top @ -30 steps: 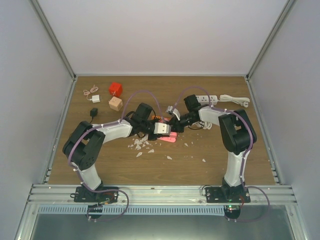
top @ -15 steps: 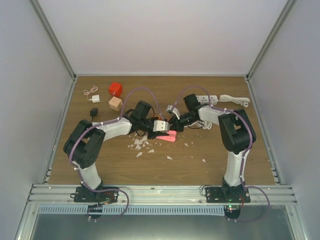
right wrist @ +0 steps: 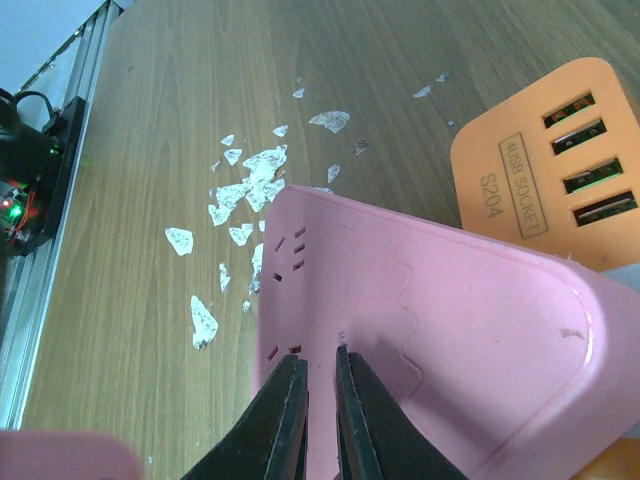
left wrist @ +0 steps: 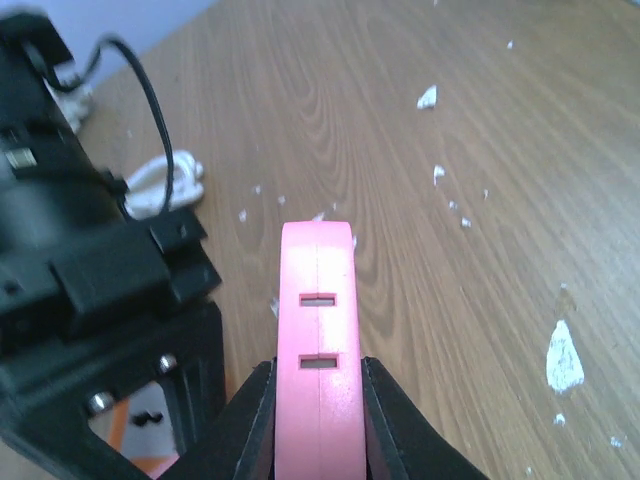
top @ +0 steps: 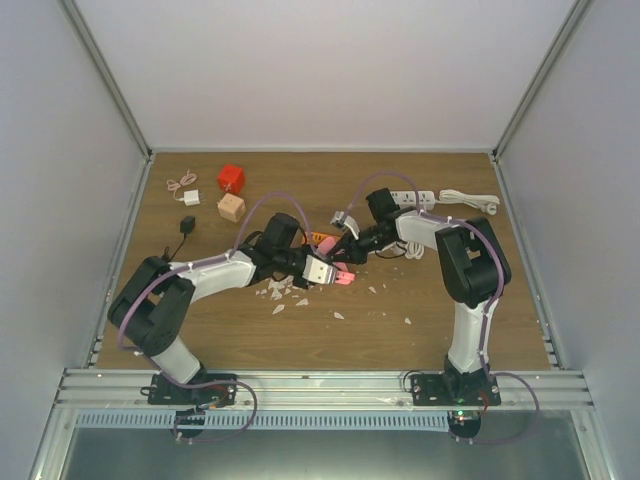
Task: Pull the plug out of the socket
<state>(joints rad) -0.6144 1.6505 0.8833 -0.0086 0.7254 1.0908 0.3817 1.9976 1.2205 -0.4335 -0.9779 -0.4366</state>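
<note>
My left gripper (left wrist: 318, 366) is shut on the pink plug, held edge-on; the two slots on that edge are empty. From above, the left gripper (top: 326, 271) and the pink plug (top: 343, 279) sit at the table's middle. My right gripper (right wrist: 315, 355) is shut, its tips over the flat face of the pink socket (right wrist: 450, 330), with nothing visible between them. An orange USB socket (right wrist: 540, 150) lies just behind, also seen as the orange socket (top: 323, 240) from above. The right gripper (top: 346, 256) meets the left one there.
White scraps (top: 281, 289) litter the wood near the grippers. A white power strip (top: 408, 198) with its cord (top: 470, 200) lies at the back right. A red cube (top: 231, 178), a tan cube (top: 231, 207), a white charger (top: 189, 197) and a black adapter (top: 186, 223) sit at the back left.
The left arm has swung its elbow leftward and its gripper has shifted slightly nearer with the pink plug, now turned more edge-on. The right arm has barely moved.
</note>
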